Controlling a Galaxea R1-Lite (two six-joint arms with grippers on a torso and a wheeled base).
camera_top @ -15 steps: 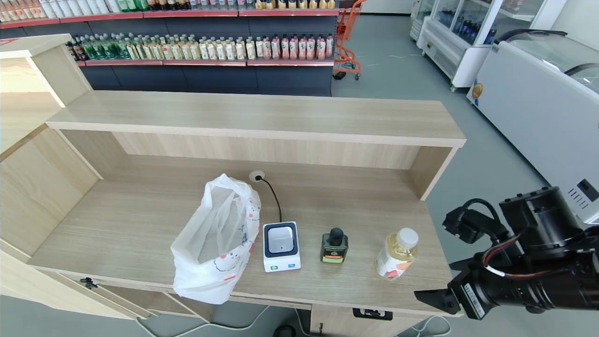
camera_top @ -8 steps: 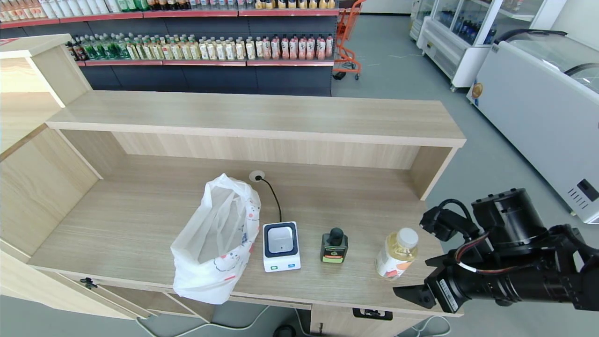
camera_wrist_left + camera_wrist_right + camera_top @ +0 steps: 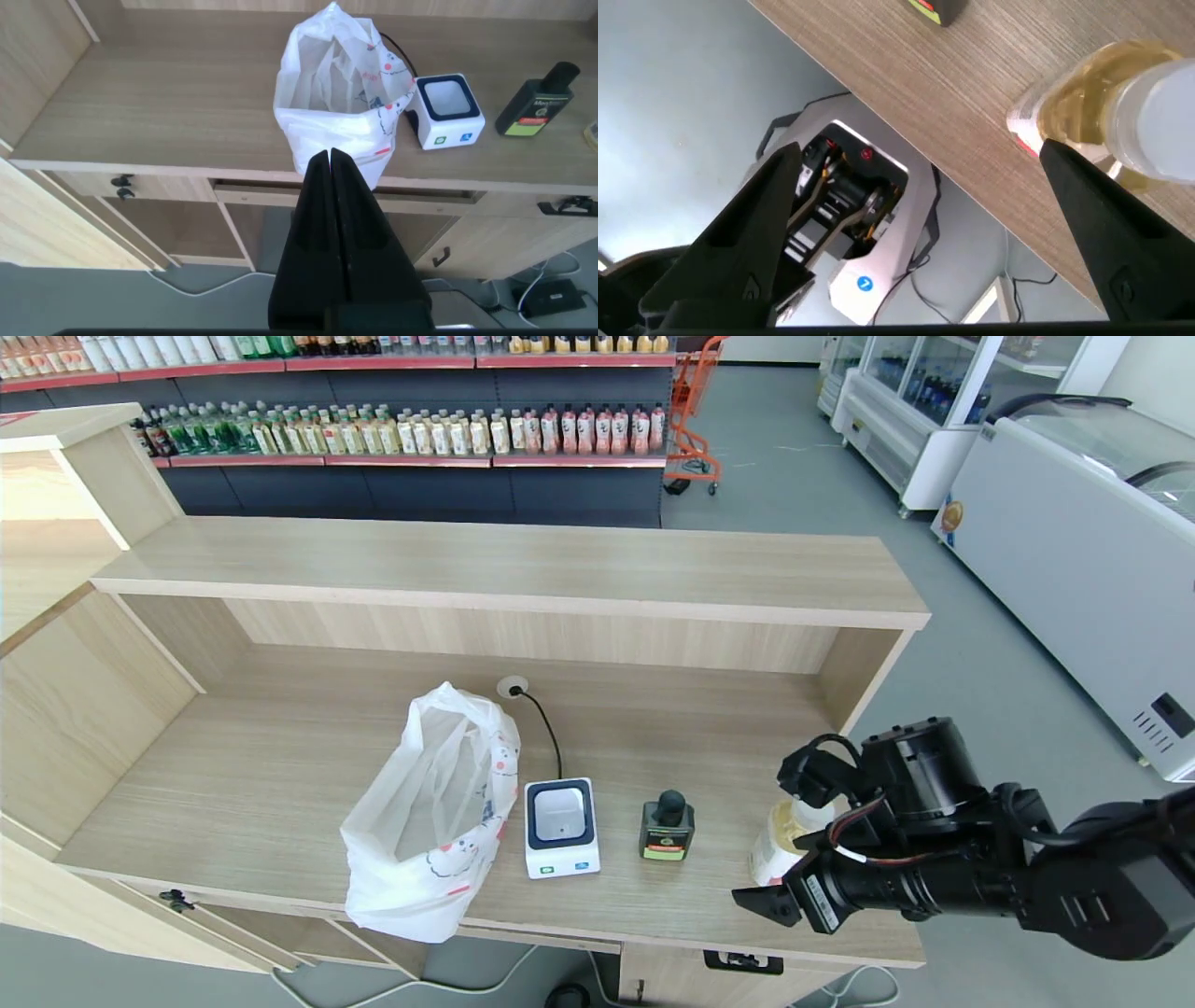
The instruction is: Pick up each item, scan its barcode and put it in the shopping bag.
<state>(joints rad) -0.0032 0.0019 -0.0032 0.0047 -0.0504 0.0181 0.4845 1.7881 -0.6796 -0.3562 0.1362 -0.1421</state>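
A white plastic shopping bag (image 3: 429, 821) stands open on the wooden counter (image 3: 280, 775), with a white scanner (image 3: 560, 826) to its right. Further right come a small dark bottle (image 3: 667, 829) and a yellow drink bottle (image 3: 773, 847) with a white cap. My right gripper (image 3: 784, 873) is open at the counter's front right edge, level with the yellow bottle (image 3: 1106, 103), which stands just beside one finger (image 3: 1102, 224). My left gripper (image 3: 329, 159) is shut on nothing, high in front of the counter, facing the bag (image 3: 341, 84).
A black cable (image 3: 546, 728) runs from the scanner to a grommet at the back. A raised shelf (image 3: 513, 569) and side walls enclose the counter. Drawers with handles (image 3: 121, 184) sit under the front edge. Open floor lies to the right.
My right arm has moved left along the counter's front edge and now partly covers the yellow bottle. Bag, scanner and both bottles have stayed put.
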